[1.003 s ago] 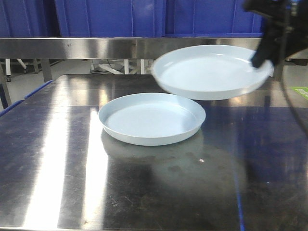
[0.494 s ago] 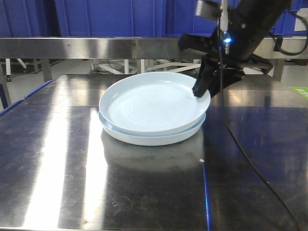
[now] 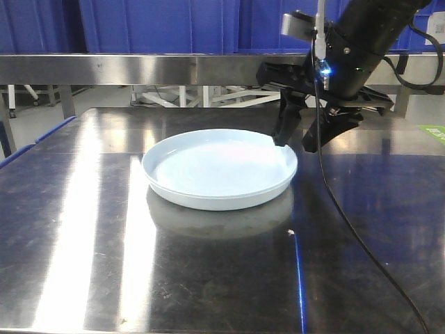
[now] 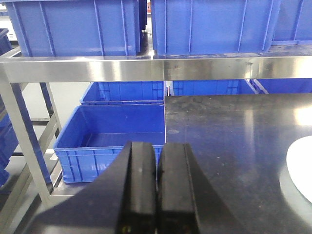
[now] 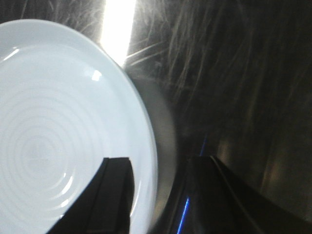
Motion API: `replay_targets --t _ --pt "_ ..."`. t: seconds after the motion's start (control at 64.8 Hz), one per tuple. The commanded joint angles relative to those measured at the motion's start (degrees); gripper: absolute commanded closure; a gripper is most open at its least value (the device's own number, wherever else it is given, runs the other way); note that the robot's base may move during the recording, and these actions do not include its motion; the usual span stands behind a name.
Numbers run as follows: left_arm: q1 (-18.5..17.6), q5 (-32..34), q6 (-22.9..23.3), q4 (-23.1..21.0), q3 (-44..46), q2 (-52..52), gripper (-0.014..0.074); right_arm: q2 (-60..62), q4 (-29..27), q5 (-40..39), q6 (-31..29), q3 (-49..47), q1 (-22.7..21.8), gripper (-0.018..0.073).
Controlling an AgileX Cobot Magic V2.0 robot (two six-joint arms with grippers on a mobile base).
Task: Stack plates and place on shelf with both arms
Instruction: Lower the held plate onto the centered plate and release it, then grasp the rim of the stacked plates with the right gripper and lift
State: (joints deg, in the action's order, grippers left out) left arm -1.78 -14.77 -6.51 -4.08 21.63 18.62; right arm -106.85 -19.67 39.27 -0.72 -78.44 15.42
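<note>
Plates [image 3: 220, 170] now apparently fully nested.

The plates [image 3: 208, 174] are round, shallow, glossy and pale bluish-white. They lie flat near the middle of the steel desk [image 3: 104, 243], nested so closely that they look like one. The shelf [image 3: 139, 68] stands behind and carries blue crates [image 3: 160, 24].

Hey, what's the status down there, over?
Right gripper open, straddling rim of plates. Left gripper shut, empty. Stack sits on table, not yet on shelf. Nothing in the way.
</note>
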Motion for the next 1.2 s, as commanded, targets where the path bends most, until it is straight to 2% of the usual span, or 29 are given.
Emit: replay_targets --t 0.0,0.278,0.478,0.571,0.725,0.864,0.987,1.08,1.188 --pt "0.0 4.9 0.5 -0.5 1.6 0.3 0.0514 2.3 1.5 -1.6 2.1 -1.5 0.7 0.0161" --pt "0.0 4.9 0.5 -0.5 1.6 0.3 0.0514 0.2 2.8 -1.5 3.4 -1.5 3.3 0.0161" --pt "0.0 4.9 0.5 -0.5 1.6 0.3 0.0514 -1.0 2.8 -0.8 3.6 -1.5 3.4 0.0177" --pt "0.0 4.9 0.5 -0.5 1.6 0.3 0.0514 -1.0 2.8 -0.8 3.8 -1.5 3.4 0.0266" --pt "0.0 4.9 0.5 -0.5 1.6 0.3 0.0514 -0.4 2.8 -0.3 4.4 -1.7 3.4 0.0523" --pt "0.0 4.9 0.5 -0.5 1.6 0.3 0.0514 1.7 3.8 -1.3 4.5 -1.6 3.2 0.0503" --pt "0.0 4.9 0.5 -0.5 1.6 0.3 0.0514 6.1 9.8 -7.6 4.5 0.9 3.1 0.0503" --pt "0.0 4.9 0.5 -0.5 1.6 0.3 0.0514 10.7 13.9 -16.8 4.4 5.5 2.6 0.0503" --pt "0.0 4.9 0.5 -0.5 1.6 0.3 0.0514 16.8 15.9 -26.2 4.4 12.3 0.9 0.0503"
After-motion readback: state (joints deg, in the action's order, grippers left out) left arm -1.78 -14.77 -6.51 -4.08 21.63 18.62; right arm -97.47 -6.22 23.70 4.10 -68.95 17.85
